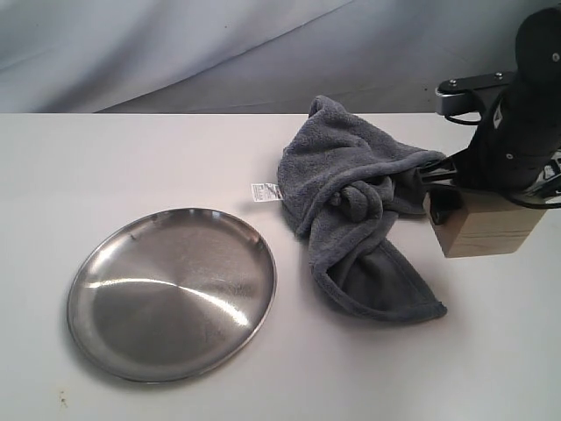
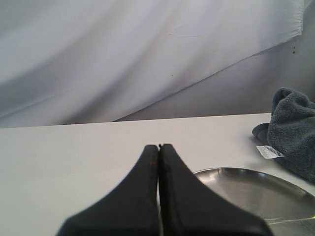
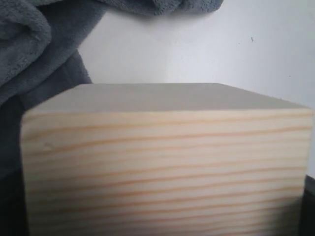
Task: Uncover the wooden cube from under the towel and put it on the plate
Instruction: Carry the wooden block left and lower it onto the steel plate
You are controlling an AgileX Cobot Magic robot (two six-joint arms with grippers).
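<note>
The wooden cube [image 1: 484, 228] is uncovered at the right of the table, just beside the crumpled blue-grey towel [image 1: 359, 202]. My right gripper [image 1: 486, 206] comes down from above and is shut on the cube, one dark finger [image 1: 443, 200] pressed to the side facing the towel. In the right wrist view the cube's grained face [image 3: 162, 162] fills the space between the jaws, with towel [image 3: 34, 54] behind it. The steel plate [image 1: 171, 294] lies empty at the front left. My left gripper [image 2: 159, 146] is shut on nothing, high over the table near the plate [image 2: 256, 191].
The towel's white care label [image 1: 265, 191] points toward the plate. A grey cloth backdrop [image 1: 175, 53] hangs behind the table's far edge. Bare white tabletop [image 1: 105, 167] lies left of the towel and behind the plate.
</note>
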